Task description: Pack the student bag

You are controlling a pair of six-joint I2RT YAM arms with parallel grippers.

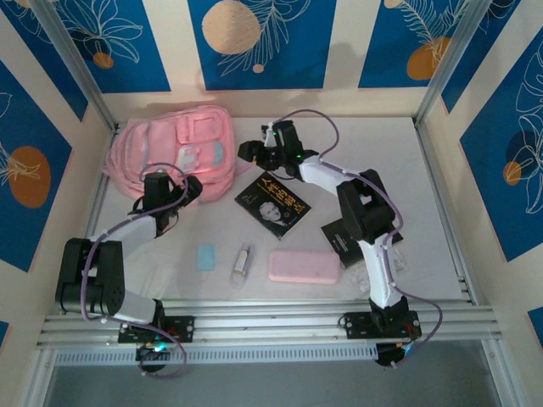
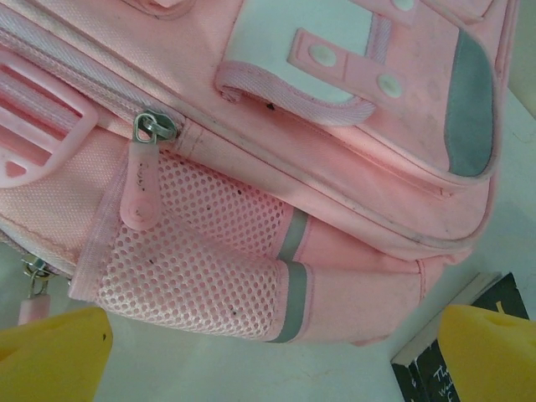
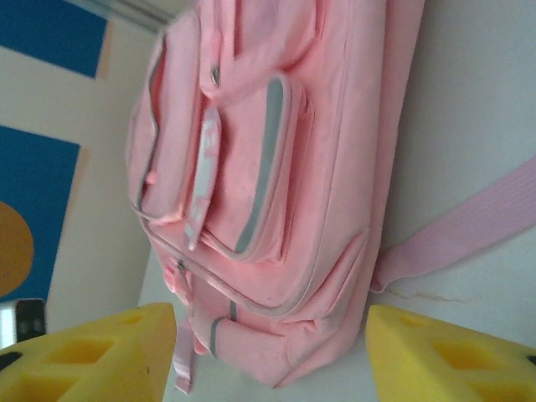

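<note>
Two grippers at the bag, nothing packed yet by the look of it. Top view: student bag (image 1: 174, 148) lies just ahead of the left gripper (image 1: 176, 188) tips and just off the right gripper (image 1: 251, 153) tips. Book (image 1: 273, 205), pencil case (image 1: 304, 266), a blue card-like piece (image 1: 206, 256) and a small white item (image 1: 243, 259) sit loose on the table (image 1: 382, 153), behind both sets of fingers. Left wrist: pads (image 2: 50, 356) spread wide, nothing between them. Mesh side pocket (image 2: 201, 268) is dead ahead, zip pull (image 2: 141, 188) ahead of one pad, and the zip looks shut. Right wrist: pads (image 3: 100, 352) apart, holding nothing, with the front pockets (image 3: 251, 167) straight ahead between them and a strap (image 3: 469, 226) trailing out beyond one pad. Reckon this is the open-the-bag step. Next move needs one set of fingers pinching a zip pull and running it along the track while the other pins the fabric. The pull is small and floppy, so alignment matters.
</note>
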